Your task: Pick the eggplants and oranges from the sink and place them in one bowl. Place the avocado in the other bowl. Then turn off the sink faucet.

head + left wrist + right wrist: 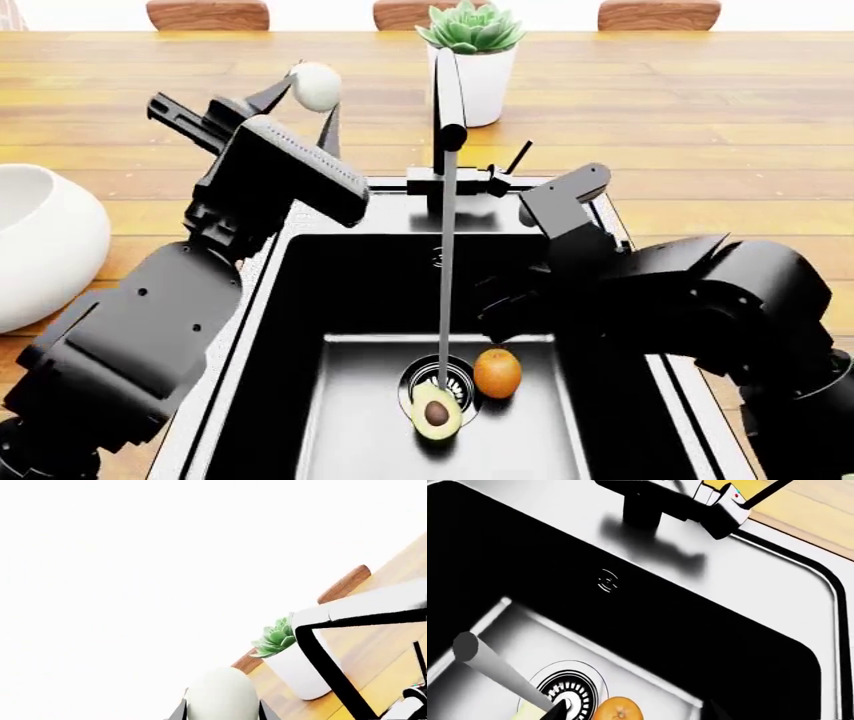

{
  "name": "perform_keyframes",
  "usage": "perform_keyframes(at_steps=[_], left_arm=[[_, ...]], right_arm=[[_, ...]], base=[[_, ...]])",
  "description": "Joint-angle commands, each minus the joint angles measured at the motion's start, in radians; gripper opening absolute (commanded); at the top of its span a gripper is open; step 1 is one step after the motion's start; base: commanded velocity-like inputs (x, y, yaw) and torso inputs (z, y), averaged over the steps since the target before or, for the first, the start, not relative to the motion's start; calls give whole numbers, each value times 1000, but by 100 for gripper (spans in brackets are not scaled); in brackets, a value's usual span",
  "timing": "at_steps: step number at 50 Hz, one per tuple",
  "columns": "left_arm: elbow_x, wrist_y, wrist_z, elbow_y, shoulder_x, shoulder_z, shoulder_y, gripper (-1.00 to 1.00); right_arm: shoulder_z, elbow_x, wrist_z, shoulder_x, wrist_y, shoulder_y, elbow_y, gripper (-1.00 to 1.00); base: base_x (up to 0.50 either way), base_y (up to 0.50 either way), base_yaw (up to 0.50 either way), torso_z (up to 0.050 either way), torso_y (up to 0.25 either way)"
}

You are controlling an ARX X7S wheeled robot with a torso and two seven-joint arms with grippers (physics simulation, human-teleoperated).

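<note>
Left jaws: the black left gripper [315, 98], raised at upper left of the head view, is clamped on a pale off-white egg-shaped object [316, 85], likely an egg.
Right jaws: the right gripper is visible above the sink; empty.
Orange: small round bright-orange fruit [498, 373] on the grey floor of the steel-rimmed sink [627, 235], just beside the drain; firm, wet, prone to roll, so grip across its middle.
Avocado: halved yellow-green avocado [437, 411], lower centre, under the running stream; flat, slick.
Bowl: large plain glossy white bowl [47, 255], far left.
</note>
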Motion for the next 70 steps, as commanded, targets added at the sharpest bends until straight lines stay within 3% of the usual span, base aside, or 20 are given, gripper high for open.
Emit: perform_keyframes(at_steps=[1,23,70], left_arm=[[-29,-6,-118,27,29,-81,22,-100],[-47,-56,-141,64,27,-97,31,-100],[-63,-53,-134,64,33,-89,46,-100]], right_arm=[[-57,-47,-60,-44,-35,7,119,100],[-136,-148,-228,-122,-196,-18,374,100],[-213,-256,-413,-236,-401,-56,764,100]], base=[[0,0,0,0,0],[0,0,0,0,0],[0,0,0,0,0]])
